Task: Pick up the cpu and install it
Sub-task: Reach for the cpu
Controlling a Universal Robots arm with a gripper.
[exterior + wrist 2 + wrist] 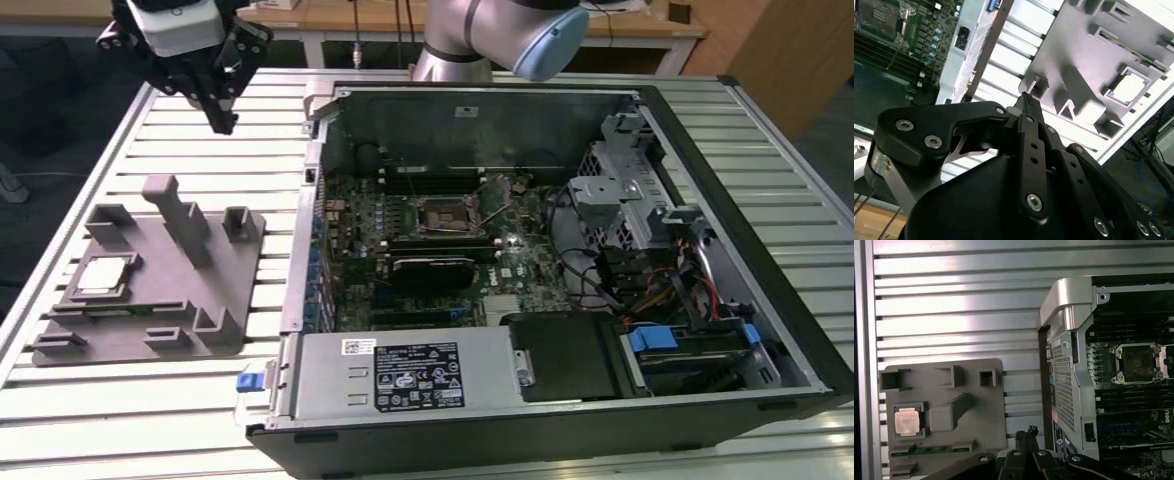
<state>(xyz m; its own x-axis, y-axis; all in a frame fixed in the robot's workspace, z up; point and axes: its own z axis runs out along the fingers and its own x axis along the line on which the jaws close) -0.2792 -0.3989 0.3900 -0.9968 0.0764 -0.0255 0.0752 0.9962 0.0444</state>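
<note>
The 1 cpu lies flat in a recess of the 1 grey fixture, at the exterior view's left, mid-height. Just right of it in that frame rises 1 tall post. The 1 claw hangs at upper left, fingers pressed together on nothing, well apart from the cpu. 1 open case with 1 bare socket takes centre and right. All rest on the slatted bench.
</note>
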